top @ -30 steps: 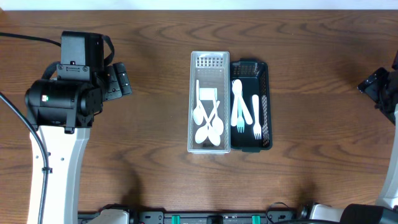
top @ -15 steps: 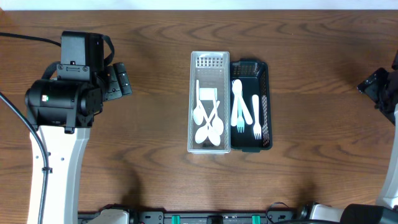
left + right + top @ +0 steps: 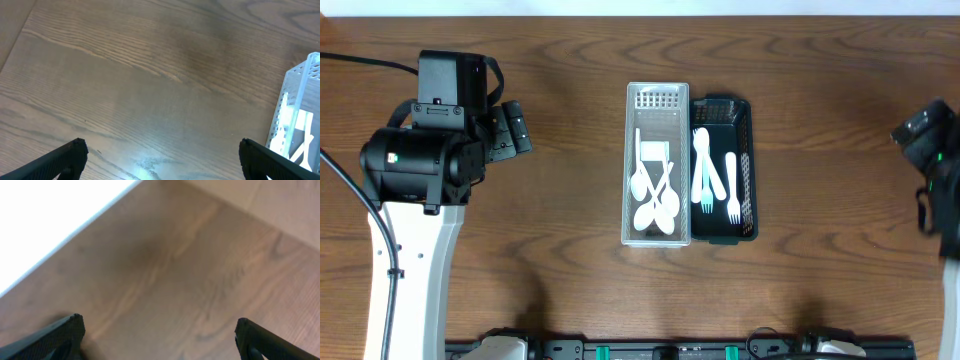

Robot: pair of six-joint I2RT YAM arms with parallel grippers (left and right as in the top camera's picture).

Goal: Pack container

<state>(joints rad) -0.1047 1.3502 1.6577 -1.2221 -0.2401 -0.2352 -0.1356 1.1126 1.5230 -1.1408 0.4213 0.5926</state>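
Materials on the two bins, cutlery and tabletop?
White bin: likely plastic, translucent perforated walls. Dark bin: likely plastic, matte, molded mesh sides. Spoons and forks: seemingly plastic, pale, no metallic shine. Table: wood or wood-look laminate, visible grain, slight sheen.

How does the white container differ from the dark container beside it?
The white container is pale; the dark container is nearly black. The white one holds spoons, the dark one forks. The white one is slightly longer. Both are rectangular, perforated and side by side.
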